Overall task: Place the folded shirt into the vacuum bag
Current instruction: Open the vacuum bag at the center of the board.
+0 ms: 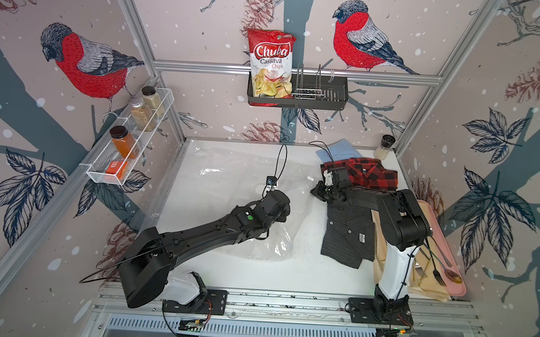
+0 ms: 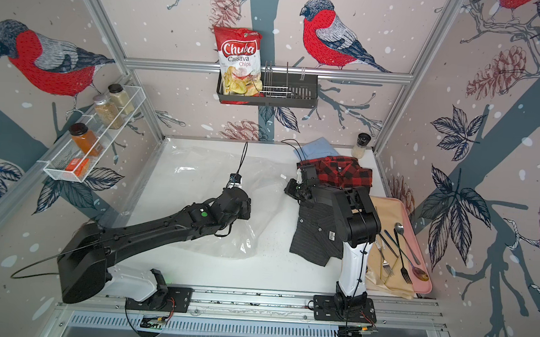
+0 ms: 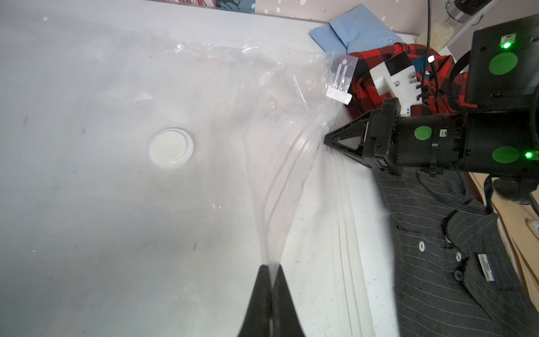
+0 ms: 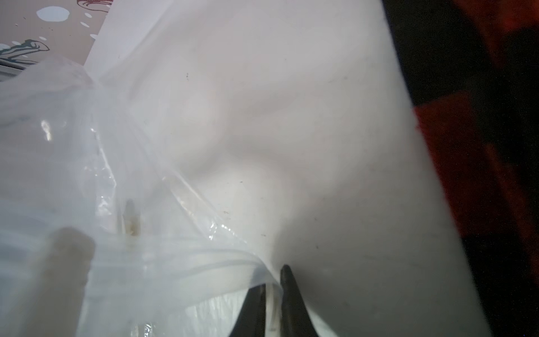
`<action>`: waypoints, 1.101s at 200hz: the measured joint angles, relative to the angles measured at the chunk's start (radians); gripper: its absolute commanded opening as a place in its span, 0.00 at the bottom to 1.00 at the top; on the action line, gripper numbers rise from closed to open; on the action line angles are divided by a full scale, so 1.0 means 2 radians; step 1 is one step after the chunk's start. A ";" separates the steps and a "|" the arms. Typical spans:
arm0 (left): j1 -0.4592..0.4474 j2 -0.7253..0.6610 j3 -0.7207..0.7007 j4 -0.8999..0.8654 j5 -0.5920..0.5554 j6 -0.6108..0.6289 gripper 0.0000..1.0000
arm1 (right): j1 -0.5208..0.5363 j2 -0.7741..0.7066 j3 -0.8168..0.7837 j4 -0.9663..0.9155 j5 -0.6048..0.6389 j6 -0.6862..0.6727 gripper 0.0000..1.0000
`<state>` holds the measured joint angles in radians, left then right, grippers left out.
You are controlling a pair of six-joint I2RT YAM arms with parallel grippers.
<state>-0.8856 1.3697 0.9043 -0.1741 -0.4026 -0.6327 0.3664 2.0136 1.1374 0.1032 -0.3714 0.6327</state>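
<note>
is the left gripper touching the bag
Touching. The left wrist view shows the left gripper shut on the zip edge of the bag.

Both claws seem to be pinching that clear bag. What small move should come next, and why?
Probably draw the two pinches apart to open the mouth: the left gripper and right gripper are each closed on the vacuum bag at its zip edge, and the gray striped shirt lies outside it.

The left arm (image 1: 212, 233) is lying across the vacuum bag (image 1: 229, 173), blocking its near half; the right arm (image 1: 374, 196) is hanging over the striped shirt (image 1: 345, 236) and crowding the plaid shirt (image 1: 372, 175); bare table (image 1: 303, 275) is lying open between bag and striped shirt; a tray (image 1: 457, 289) is filling the right edge; a jar (image 1: 384, 148) is occupying the back corner.
</note>
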 measured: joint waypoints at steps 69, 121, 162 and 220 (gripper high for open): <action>0.000 0.046 -0.009 0.005 -0.020 0.003 0.27 | 0.030 -0.010 -0.001 0.027 -0.030 0.013 0.07; 0.000 0.110 0.019 0.003 -0.043 0.012 0.57 | 0.036 -0.039 -0.022 0.044 -0.048 0.024 0.05; 0.003 0.152 0.040 0.000 -0.052 0.019 0.26 | 0.033 -0.047 -0.032 0.048 -0.047 0.023 0.04; 0.003 0.135 0.026 0.003 -0.057 0.009 0.00 | 0.006 -0.015 -0.021 0.014 -0.011 0.010 0.06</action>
<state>-0.8799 1.6402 0.9558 -0.1680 -0.5167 -0.6151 0.3779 1.9839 1.0954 0.1318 -0.3939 0.6533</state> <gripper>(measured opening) 0.069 0.053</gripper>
